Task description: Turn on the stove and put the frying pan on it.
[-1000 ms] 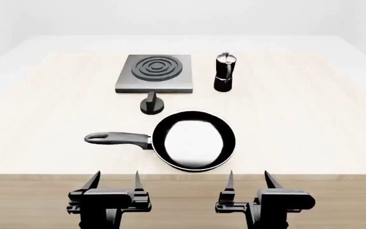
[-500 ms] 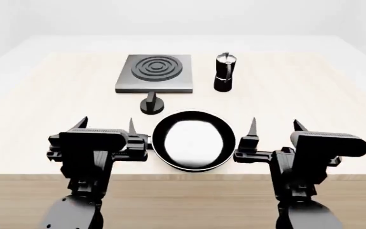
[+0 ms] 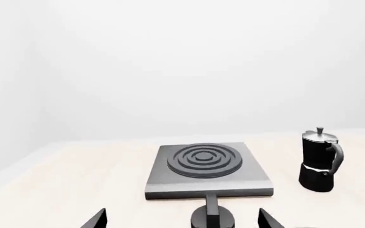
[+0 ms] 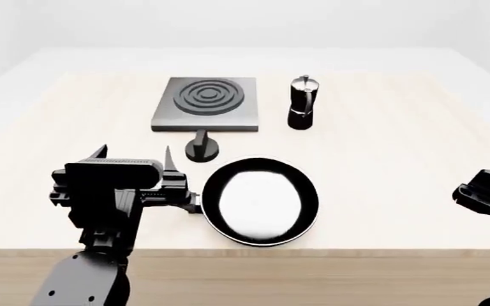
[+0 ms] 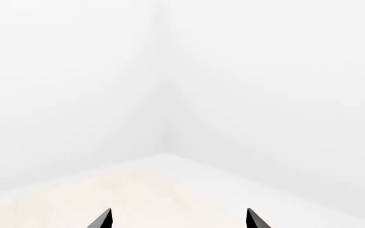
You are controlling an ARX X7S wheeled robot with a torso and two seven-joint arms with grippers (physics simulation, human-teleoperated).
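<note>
Nothing of the task looks done yet, judging by how things lie. The stove (image 4: 204, 103) sits toward the far side of the counter (image 4: 398, 159), its ringed burner bare, and the small black knob (image 4: 201, 147) stands just in front of its near edge, untouched by either arm. Whether the burner is already on cannot be told from these views, but no fingers are near the knob, so that step most likely remains. The frying pan (image 4: 260, 201) rests flat on the counter near the front edge, well apart from the stove, with the knob between the two; its handle points toward the robot's left and is mostly hidden behind the left gripper (image 4: 134, 162).

The left gripper hovers above the handle end with its fingers spread apart and holding nothing; the wrist view shows its tips wide, looking over the knob and the stove. The right gripper (image 5: 179, 219) is off at the right side, fingers also parted and empty, facing an empty corner. The moka pot (image 4: 301, 102) stands just right of the stove, clear of the burner. Both steps are left: turning the knob, then carrying the pan onto the burner
</note>
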